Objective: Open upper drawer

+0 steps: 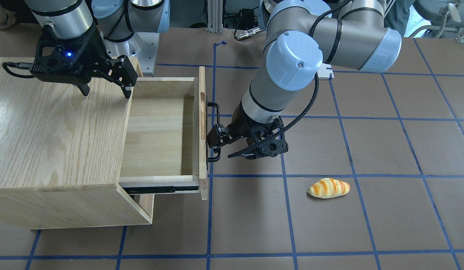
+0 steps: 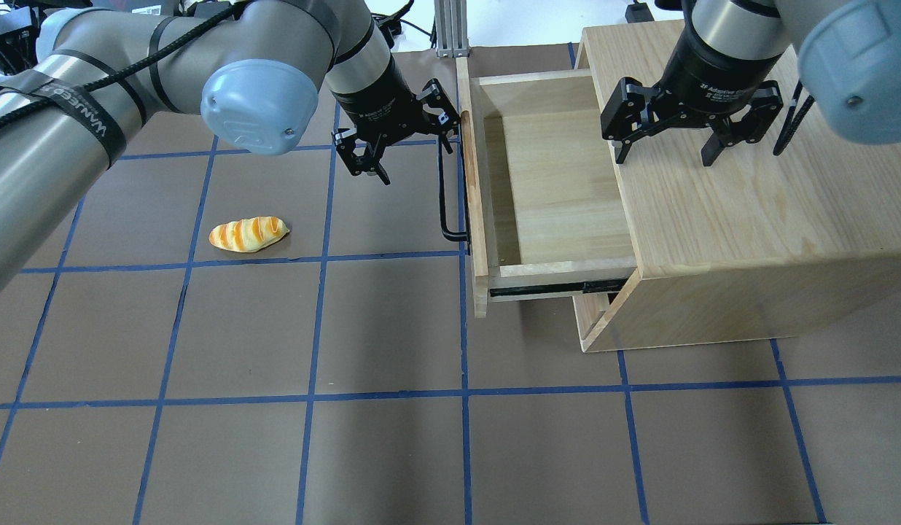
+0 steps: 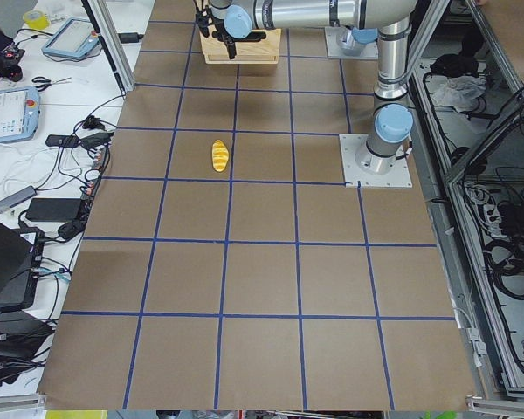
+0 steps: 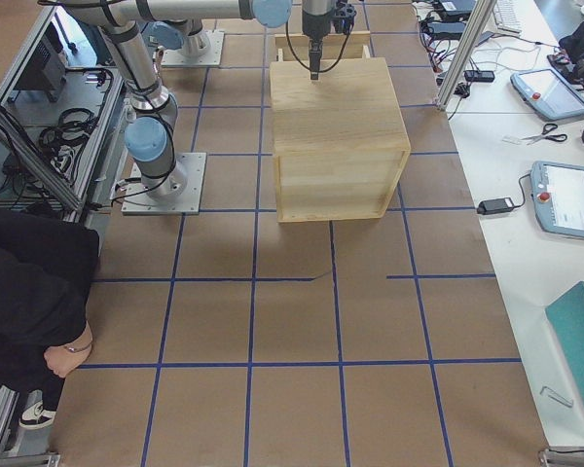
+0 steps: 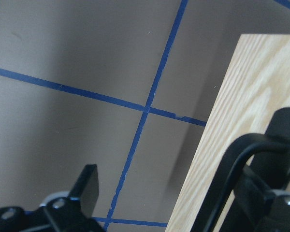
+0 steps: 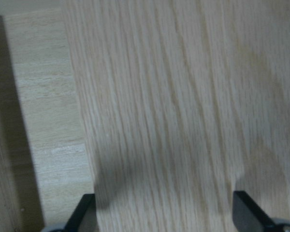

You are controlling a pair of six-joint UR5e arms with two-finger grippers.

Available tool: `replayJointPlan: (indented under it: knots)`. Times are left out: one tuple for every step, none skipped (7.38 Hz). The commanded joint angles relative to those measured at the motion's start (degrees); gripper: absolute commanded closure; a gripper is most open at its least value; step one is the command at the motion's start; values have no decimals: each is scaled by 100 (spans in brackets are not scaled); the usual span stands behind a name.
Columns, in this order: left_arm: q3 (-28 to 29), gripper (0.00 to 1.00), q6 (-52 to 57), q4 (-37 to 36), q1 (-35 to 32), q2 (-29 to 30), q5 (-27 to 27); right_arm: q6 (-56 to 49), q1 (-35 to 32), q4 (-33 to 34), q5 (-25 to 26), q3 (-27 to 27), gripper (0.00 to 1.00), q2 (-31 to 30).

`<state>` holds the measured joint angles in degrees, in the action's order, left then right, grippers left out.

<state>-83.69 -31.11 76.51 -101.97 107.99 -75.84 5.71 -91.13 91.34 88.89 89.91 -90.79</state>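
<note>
- The upper drawer (image 1: 157,138) stood well out of the cabinet (image 2: 749,219), upper centre of the overhead view. Its inside was bare, and a black slide rail (image 2: 552,286) showed along the near side.
- The left claw (image 2: 414,153) sat at the black bar handle (image 2: 442,191), just left of the drawer front. Its jaws were spread wide, not clenched on anything. In the wrist view one finger (image 5: 280,145) lay right by the bar's bend, the other finger (image 5: 87,186) well apart at lower left.
- Whether that finger was hooked behind the bar or only beside it, I couldn't tell.
- The right claw (image 2: 663,160) was also released, upper right, tips down on or just above the cabinet top (prob. bracing the box vs. sliding).
- A bread roll (image 2: 248,234) lay on the bench (image 2: 392,437), centre left, apart from it all.
- Step, as I judged it: end of the pull, the opening approx. done.
- Next move, if any: a short pull further left of frame if the rail had travel left. Otherwise back the left claw off the handle w/o nudging the front shut, then lift the right claw straight up.
</note>
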Motion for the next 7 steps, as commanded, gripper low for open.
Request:
replayJointPlan:
  knots:
    - [2,0,8,39,10,-24,8,0,-1,-2,-3,0,0,0]
    - [2,0,8,48,10,-50,8,0,-1,7,6,0,0,0]
    - [10,0,8,83,10,-85,-1,0,-1,-2,-3,0,0,0]
    - [115,0,-1,275,10,-147,-70,0,-1,-2,-3,0,0,0]
    - [359,0,8,607,10,-199,-245,0,-1,-2,6,0,0,0]
    - [675,0,34,994,10,-269,-377,0,8,-2,-3,0,0,0]
    - [896,0,287,1189,36,-340,-492,0,-1,-2,-3,0,0,0]
